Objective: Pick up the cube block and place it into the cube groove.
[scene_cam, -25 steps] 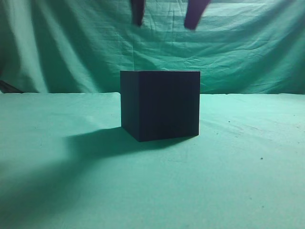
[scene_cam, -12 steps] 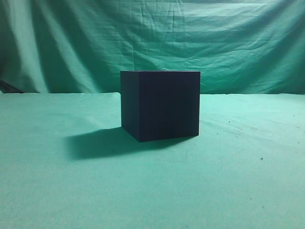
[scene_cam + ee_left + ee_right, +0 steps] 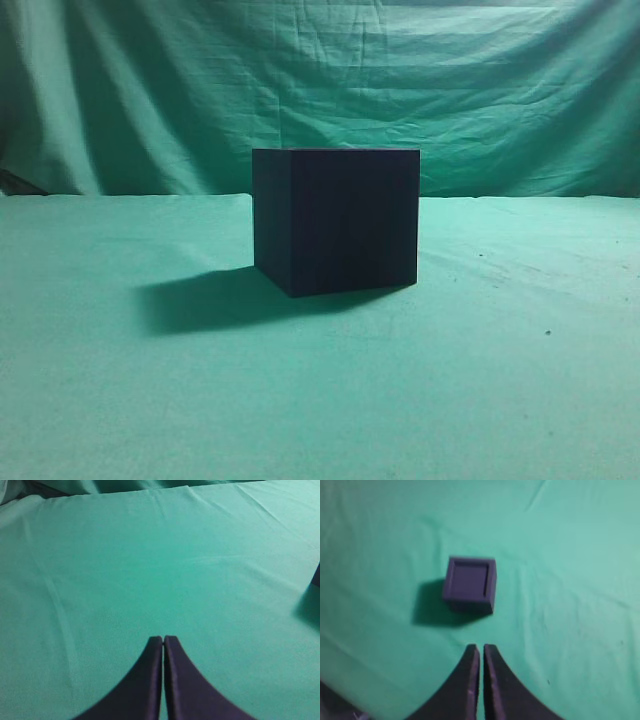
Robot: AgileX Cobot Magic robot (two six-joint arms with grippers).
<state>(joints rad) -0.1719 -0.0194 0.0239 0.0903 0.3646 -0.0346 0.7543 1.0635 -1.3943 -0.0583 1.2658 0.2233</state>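
Note:
The cube groove, a large near-black box (image 3: 335, 220), stands in the middle of the green cloth. In the right wrist view the box (image 3: 470, 584) is seen from high above. A lighter purple square fills its top inside a darker rim. I cannot tell whether that square is the cube block; no separate small block shows in any view. My right gripper (image 3: 480, 646) is shut and empty, high above the cloth just in front of the box. My left gripper (image 3: 163, 638) is shut and empty over bare cloth. Neither gripper shows in the exterior view.
Green cloth (image 3: 520, 330) covers the table and hangs as a backdrop (image 3: 480, 90). The box throws a shadow (image 3: 205, 300) to its left. A dark edge (image 3: 316, 575) shows at the right border of the left wrist view.
One second ago two spread dark fingertips hung at the top of the exterior view above the box. They have gone up out of view. The box has not moved.

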